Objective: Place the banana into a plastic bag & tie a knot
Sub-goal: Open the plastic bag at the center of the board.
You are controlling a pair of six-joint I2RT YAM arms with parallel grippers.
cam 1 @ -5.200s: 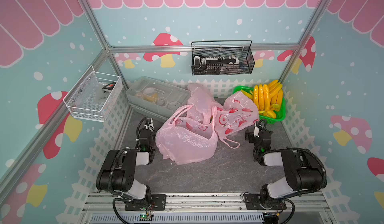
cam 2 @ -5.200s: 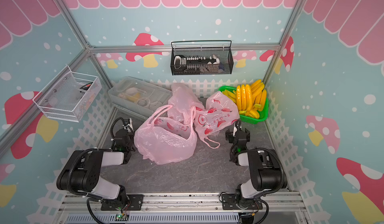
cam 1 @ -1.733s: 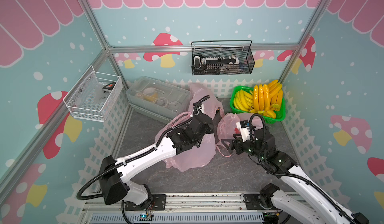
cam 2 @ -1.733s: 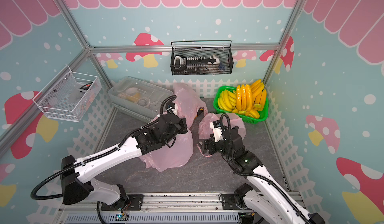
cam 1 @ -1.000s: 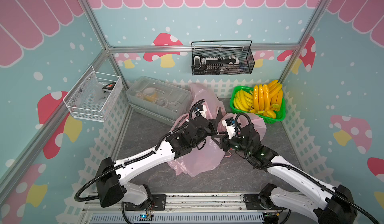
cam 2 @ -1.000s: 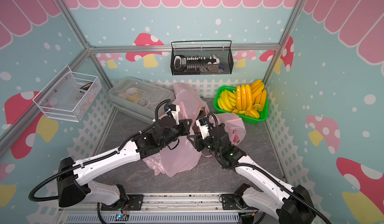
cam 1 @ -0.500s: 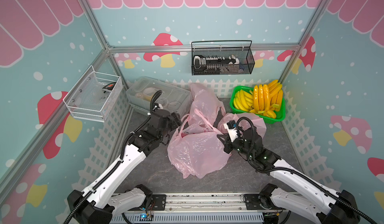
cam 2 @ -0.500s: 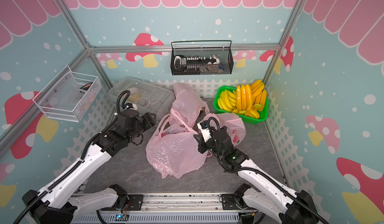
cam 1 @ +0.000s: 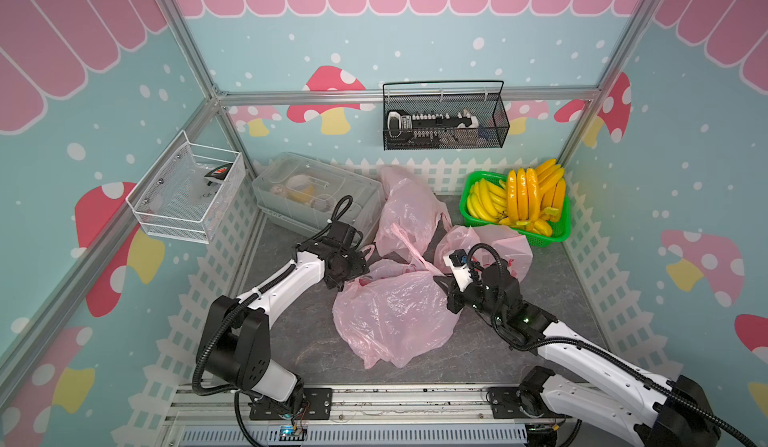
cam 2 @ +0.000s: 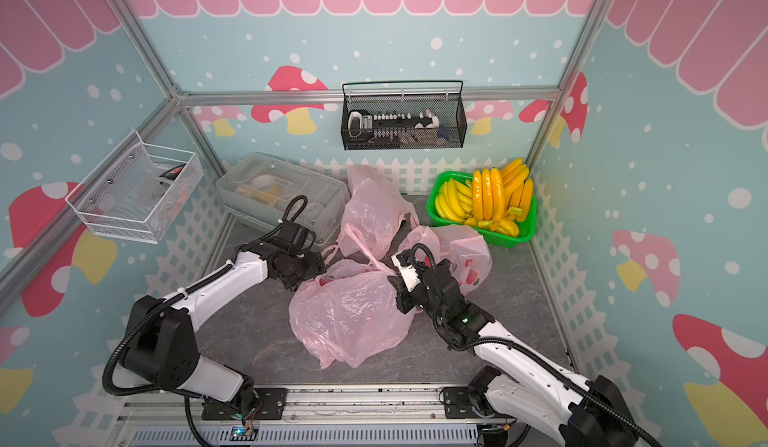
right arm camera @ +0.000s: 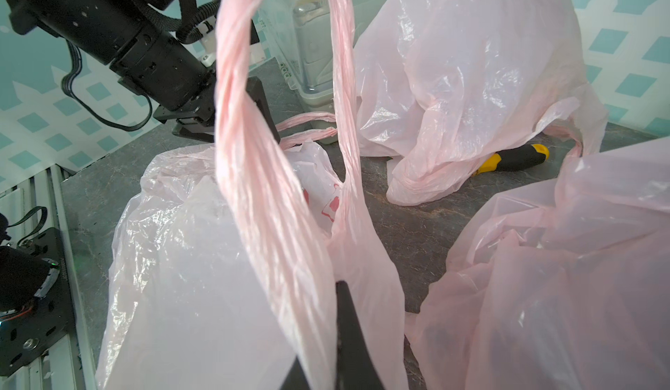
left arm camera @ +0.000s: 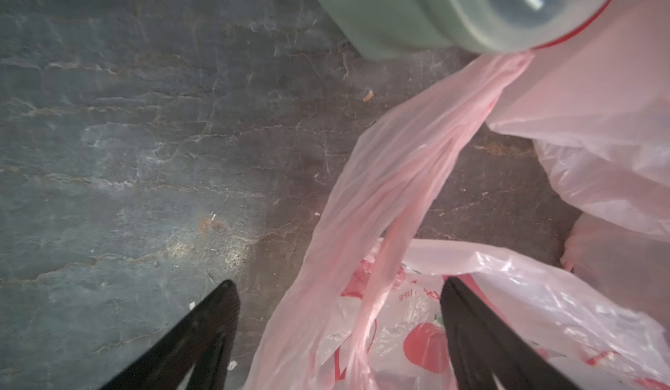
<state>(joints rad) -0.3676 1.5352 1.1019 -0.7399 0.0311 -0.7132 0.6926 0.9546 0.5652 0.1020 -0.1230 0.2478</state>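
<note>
left claw (cam 1: 356, 271): wide open, folks, at the left edge of the pink bag (cam 1: 390, 320), middle of both top views, pinching nothing.
handle (left arm camera: 391, 196): in the left wrist view one strap of the bag ran loose between the spread fingers (left arm camera: 203, 334), untouched by either.
right claw (cam 1: 448, 295): clamped shut on the bag's right rim, right where a second strap (right arm camera: 253, 174) began. In the right wrist view that strap looped up and away from the closed jaws.
pink bag: lay crumpled on the grey tabletop (cam 1: 299, 341), lower centre of the frame, squarely between the two claws. What it held, I couldn't tell.
bananas (cam 1: 515, 200): piled in the green basket (cam 1: 559, 233), upper right of the frame, well apart from the bag.
spare bags (cam 1: 409, 208): two more pink ones sat just behind, toward the top of the frame.
clear box (cam 1: 282, 216): upper left of the tabletop, just behind the left claw.
tool grip (right arm camera: 515, 158): black and yellow, poked out from under the rear spare bag.
</note>
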